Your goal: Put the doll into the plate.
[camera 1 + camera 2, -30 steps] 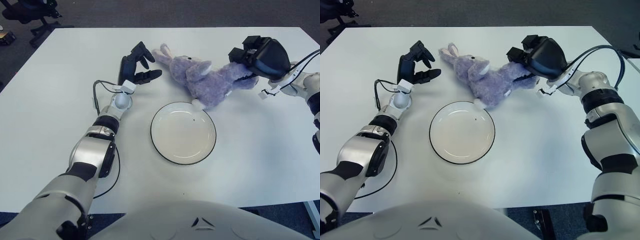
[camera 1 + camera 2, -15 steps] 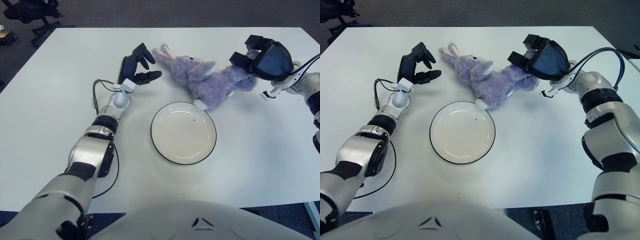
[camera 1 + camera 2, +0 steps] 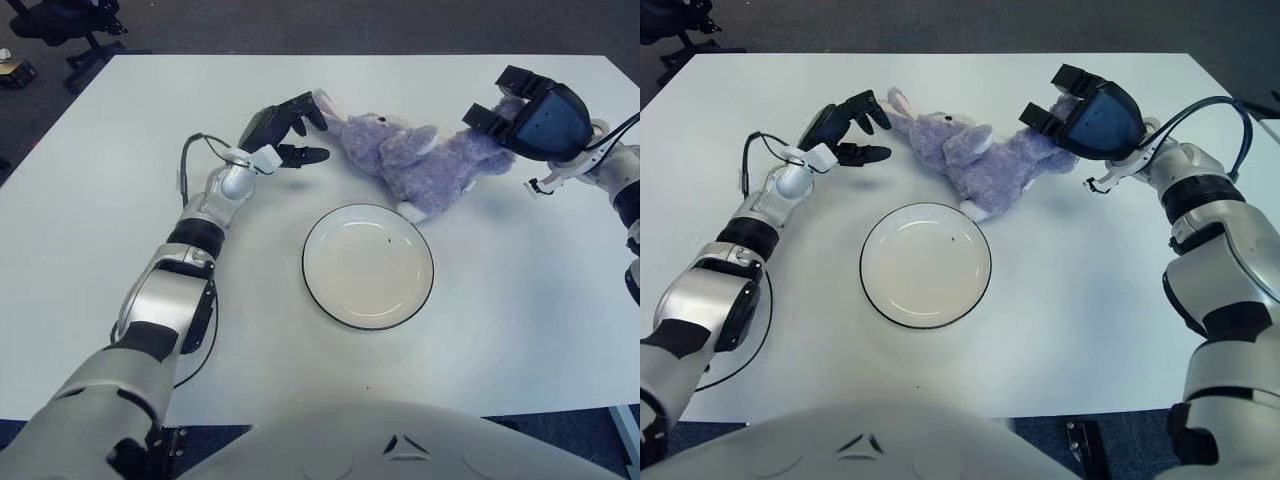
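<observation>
A purple plush rabbit doll (image 3: 415, 162) lies on its side on the white table, ears pointing left and legs pointing right. In front of it sits a round white plate (image 3: 304, 268) with a dark rim, holding nothing; one doll foot reaches its far edge. My left hand (image 3: 303, 133) hovers just left of the ears, fingers spread, the fingertips close to an ear. My right hand (image 3: 502, 100) is over the doll's leg end at the right, fingers closed on the legs and holding them.
The white table (image 3: 520, 320) stretches wide on all sides of the plate. A black cable (image 3: 186, 175) loops beside my left forearm. An office chair base (image 3: 70, 25) stands on the dark floor beyond the far left corner.
My left hand has swung right and tipped down toward the doll's ears. My right hand has drawn a little to the right and kept its grip on the doll's legs. The doll slid slightly right.
</observation>
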Motion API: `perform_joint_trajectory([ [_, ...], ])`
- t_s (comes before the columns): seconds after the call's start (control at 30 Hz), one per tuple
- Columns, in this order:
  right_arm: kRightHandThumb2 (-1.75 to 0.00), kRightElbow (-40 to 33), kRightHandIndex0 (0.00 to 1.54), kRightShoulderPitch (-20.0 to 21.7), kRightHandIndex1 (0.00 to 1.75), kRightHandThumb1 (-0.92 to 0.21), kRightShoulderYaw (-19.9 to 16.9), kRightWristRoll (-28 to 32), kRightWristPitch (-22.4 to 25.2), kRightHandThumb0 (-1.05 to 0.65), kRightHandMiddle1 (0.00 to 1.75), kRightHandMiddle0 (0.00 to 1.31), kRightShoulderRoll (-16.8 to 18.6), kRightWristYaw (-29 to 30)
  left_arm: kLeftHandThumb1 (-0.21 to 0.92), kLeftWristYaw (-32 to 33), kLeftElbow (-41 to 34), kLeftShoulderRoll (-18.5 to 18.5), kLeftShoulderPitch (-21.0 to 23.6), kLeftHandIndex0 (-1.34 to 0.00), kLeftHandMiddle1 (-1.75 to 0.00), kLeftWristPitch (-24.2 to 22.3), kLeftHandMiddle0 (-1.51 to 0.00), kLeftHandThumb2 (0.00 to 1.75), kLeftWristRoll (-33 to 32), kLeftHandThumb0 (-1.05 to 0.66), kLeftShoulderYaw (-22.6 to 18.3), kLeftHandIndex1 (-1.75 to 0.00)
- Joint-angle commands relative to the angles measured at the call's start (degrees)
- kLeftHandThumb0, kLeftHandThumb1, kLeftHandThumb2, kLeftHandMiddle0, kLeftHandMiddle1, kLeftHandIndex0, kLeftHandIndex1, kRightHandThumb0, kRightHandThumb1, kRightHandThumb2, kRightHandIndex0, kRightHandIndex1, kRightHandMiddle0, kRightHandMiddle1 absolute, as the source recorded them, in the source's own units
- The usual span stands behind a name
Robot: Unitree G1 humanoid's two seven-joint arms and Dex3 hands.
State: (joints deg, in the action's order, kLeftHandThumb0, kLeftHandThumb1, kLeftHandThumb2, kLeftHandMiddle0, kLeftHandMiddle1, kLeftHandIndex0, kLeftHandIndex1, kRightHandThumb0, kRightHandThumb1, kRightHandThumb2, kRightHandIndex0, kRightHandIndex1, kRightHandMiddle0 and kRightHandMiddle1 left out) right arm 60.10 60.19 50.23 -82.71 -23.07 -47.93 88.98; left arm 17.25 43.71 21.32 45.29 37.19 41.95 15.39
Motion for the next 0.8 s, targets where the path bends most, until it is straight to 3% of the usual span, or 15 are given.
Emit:
perform_joint_trajectory([
  [0.0,-0.47,0.4,0.96,1.5,1.75,-0.92,0.3,0.0,1.3,-0.40,1.75,0.75,0.5,0.8,0.82,10.8,-5.0,2.8,2.2,-0.32,-0.16,-5.6,-0.30,0.01,13.0,-0.49,5.9,-0.32],
  [0.23,-0.45,0.0,0.96,1.0,1.75,-0.92,-0.4,1.8,-1.1,-0.39,1.75,0.74,0.3,0.0,0.80,15.1,-7.5,3.8,2.3,-0.29,-0.01,-10.0,-0.11,0.00,18.7,-0.55,9.1,-0.12],
  [0.33,-0.44,0.0,0.96,1.0,1.75,-0.92,-0.3,1.9,-1.2,-0.39,1.75,0.74,0.3,-0.1,0.80,15.7,-7.5,3.9,2.4,-0.29,0.00,-10.6,-0.09,0.00,18.8,-0.55,9.7,-0.10],
  [0.47,-0.40,-0.6,0.96,1.6,1.75,-0.92,-0.5,3.1,-5.4,-0.36,1.75,0.74,-0.2,-2.4,0.80,17.2,-6.2,3.3,4.2,-0.29,-0.01,-13.0,-0.11,0.00,21.6,-0.55,12.4,-0.08],
  [0.77,-0.39,-1.3,0.96,1.3,1.75,-0.92,-1.3,4.1,-6.7,-0.35,1.75,0.74,-0.5,-4.2,0.79,18.7,-5.1,3.2,5.3,-0.30,-0.01,-14.3,-0.12,0.00,21.6,-0.56,14.5,-0.06],
])
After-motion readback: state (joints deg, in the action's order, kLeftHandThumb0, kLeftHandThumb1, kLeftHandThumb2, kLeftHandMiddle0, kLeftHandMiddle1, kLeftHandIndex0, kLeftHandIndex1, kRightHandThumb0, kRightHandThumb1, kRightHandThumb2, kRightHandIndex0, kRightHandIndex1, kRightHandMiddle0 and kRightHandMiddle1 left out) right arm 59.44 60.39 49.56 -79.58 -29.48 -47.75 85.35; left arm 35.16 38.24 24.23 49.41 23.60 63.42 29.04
